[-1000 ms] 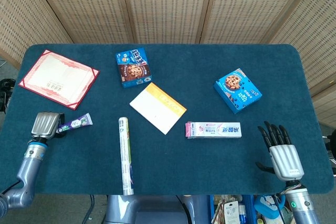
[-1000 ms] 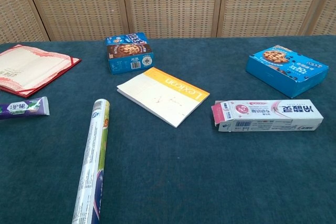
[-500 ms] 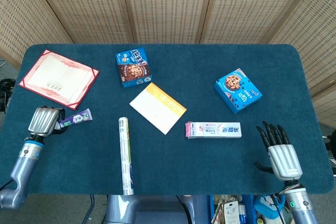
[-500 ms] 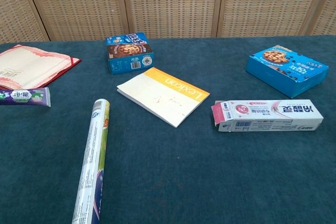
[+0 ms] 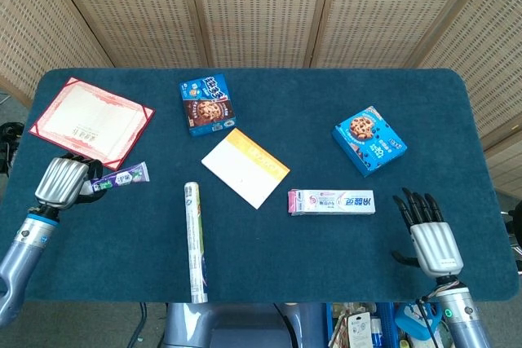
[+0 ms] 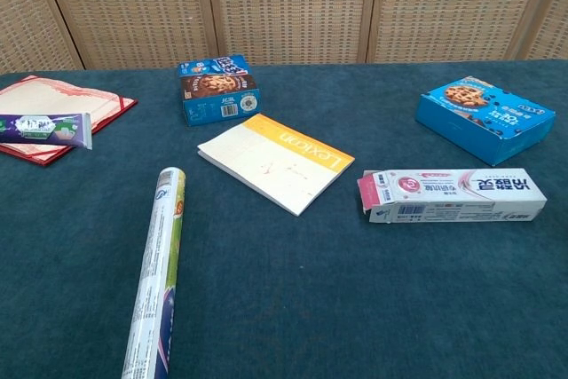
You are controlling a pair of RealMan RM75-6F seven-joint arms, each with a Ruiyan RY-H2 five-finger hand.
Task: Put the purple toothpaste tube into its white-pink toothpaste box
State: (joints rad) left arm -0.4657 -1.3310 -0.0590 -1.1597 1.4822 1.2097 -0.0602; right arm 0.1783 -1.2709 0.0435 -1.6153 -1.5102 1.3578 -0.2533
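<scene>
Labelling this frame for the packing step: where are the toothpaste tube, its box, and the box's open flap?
purple toothpaste tube [image 6: 46, 129], chest view, middle of body.
white-pink toothpaste box [image 6: 461, 193], chest view, front face.
open flap [image 6: 366, 191], chest view, pink flap at left end.

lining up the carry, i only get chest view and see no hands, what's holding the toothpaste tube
Observer: The left hand grips the purple toothpaste tube by its cap end.
Operator: where's the right hand
Observer: The right hand is at the table's near right, fingers spread, holding nothing.
Operator: is it near the box
Observer: It is apart from the white-pink toothpaste box, off its closed end.
</scene>
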